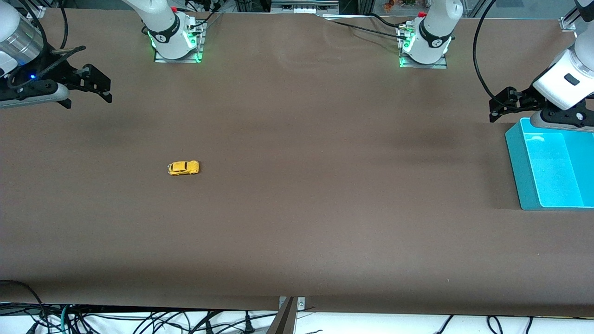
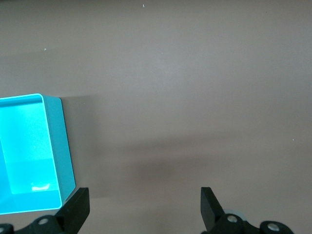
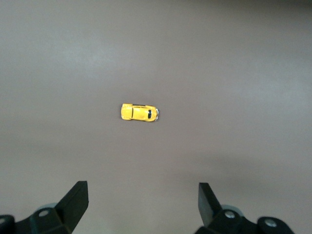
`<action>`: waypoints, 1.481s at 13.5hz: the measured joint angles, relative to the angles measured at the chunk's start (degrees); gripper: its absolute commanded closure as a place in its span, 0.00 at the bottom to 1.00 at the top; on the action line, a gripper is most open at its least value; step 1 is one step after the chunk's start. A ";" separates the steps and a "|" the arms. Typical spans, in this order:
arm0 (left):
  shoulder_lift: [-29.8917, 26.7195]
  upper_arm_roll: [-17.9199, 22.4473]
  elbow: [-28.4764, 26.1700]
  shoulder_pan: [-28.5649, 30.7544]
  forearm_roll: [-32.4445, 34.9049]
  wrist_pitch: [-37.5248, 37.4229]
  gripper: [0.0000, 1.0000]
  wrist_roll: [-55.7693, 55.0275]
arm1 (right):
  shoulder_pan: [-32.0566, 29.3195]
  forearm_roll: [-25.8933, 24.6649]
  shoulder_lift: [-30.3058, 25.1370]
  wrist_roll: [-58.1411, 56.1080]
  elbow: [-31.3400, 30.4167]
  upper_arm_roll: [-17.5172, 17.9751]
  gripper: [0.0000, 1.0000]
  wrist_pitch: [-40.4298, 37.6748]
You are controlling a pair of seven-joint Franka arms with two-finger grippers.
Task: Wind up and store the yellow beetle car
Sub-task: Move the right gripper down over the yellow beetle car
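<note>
The yellow beetle car [image 1: 183,168] stands on its wheels on the brown table, toward the right arm's end. It also shows in the right wrist view [image 3: 139,112], lying free ahead of the fingers. My right gripper [image 1: 95,86] hangs open and empty above the table at the right arm's end, apart from the car. My left gripper [image 1: 506,104] is open and empty, up over the table beside the edge of the teal bin [image 1: 519,162]. In the left wrist view the bin [image 2: 56,141] is empty, and the gripper [image 2: 145,207] has bare table below it.
The teal bin stands at the left arm's end of the table. The two arm bases [image 1: 174,39] [image 1: 424,44] stand along the table's edge farthest from the front camera. Cables hang off the near edge [image 1: 139,320].
</note>
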 measured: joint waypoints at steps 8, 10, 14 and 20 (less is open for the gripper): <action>0.00 0.00 0.00 0.00 0.00 0.00 0.00 0.00 | 0.49 0.10 3.33 -12.24 -14.30 0.81 0.00 15.72; 0.00 0.00 0.00 0.00 0.00 0.00 0.00 0.00 | 0.60 0.10 4.53 -16.77 -18.69 1.94 0.00 22.10; 0.00 0.00 0.00 0.00 0.00 0.00 0.00 0.00 | 0.69 0.10 7.47 -29.93 -25.20 3.71 0.00 32.29; 0.00 0.00 0.00 0.00 0.00 0.00 0.00 0.00 | 0.69 0.10 12.59 -51.11 -30.70 3.92 0.00 42.30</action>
